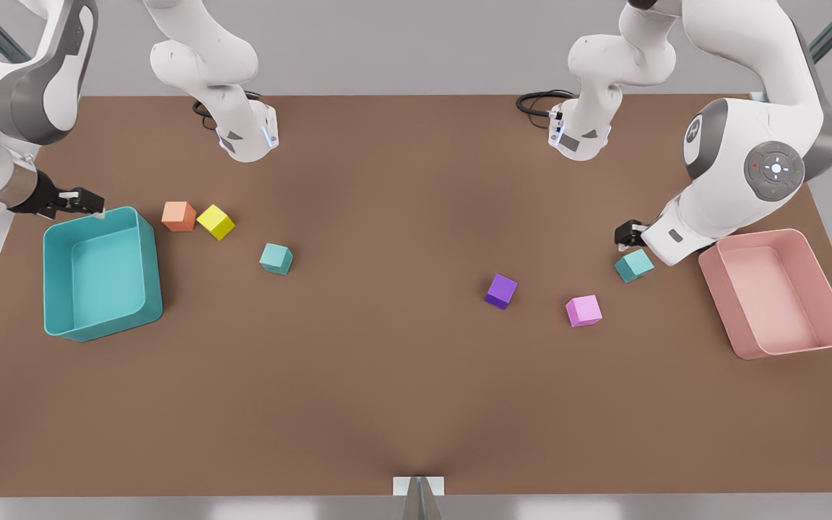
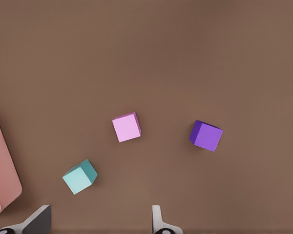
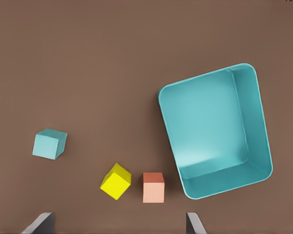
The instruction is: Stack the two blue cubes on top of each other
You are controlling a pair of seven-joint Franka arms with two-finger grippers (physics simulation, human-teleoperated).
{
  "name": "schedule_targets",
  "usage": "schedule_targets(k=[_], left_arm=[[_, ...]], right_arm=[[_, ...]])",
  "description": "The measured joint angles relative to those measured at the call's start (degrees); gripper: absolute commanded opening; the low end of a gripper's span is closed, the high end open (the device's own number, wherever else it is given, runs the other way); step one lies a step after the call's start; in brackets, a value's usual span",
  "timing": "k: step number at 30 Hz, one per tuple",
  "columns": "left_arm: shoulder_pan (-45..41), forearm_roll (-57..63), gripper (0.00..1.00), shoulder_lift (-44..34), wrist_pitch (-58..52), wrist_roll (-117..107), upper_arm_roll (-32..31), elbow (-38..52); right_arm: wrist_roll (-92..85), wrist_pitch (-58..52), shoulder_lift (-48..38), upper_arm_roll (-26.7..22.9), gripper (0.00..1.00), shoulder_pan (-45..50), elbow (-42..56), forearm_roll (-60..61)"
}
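1. Front view: nearest the camera lies the bare counter (image 1: 387, 404). Farther back, one blue cube (image 1: 276, 258) sits on the view's left near the yellow cube (image 1: 215, 222) and orange cube (image 1: 179, 216). The other blue cube (image 1: 633, 265) sits on the view's right, beside the pink cube (image 1: 583, 311) and purple cube (image 1: 501, 291). The two are well apart, so stacking is not yet begun.
2. Left wrist view: the left gripper (image 2: 100, 219) hangs spread and empty just beside its blue cube (image 2: 80, 177), probably lining up a grasp. The pink bin (image 2: 2, 170) edges in.
3. Right wrist view: the right gripper (image 3: 119, 222) hangs released and empty by the teal bin (image 3: 263, 141), its blue cube (image 3: 49, 144) apart; this arm seems to wait.
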Motion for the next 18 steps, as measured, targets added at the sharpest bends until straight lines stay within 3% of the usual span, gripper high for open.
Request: schedule_targets(k=[7,13,18], left_arm=[[-0.02,0.01,1.00,-0.07,-0.03,-0.16,0.00,0.00],[-0.01,0.06,1.00,0.00,-0.07,-0.25,0.00,0.00],[-0.02,0.06,1.00,-0.01,-0.44,-0.32,0.00,0.00]], right_arm=[[-0.11,-0.72,3.67,1.12,1.00,1.29,-0.12,0.74],[5.28,12.20,1.97,0.99,1.00,13.26,-23.20,4.24],[11.33,27.43,7.48,0.94,1.00,18.66,-31.62,7.33]])
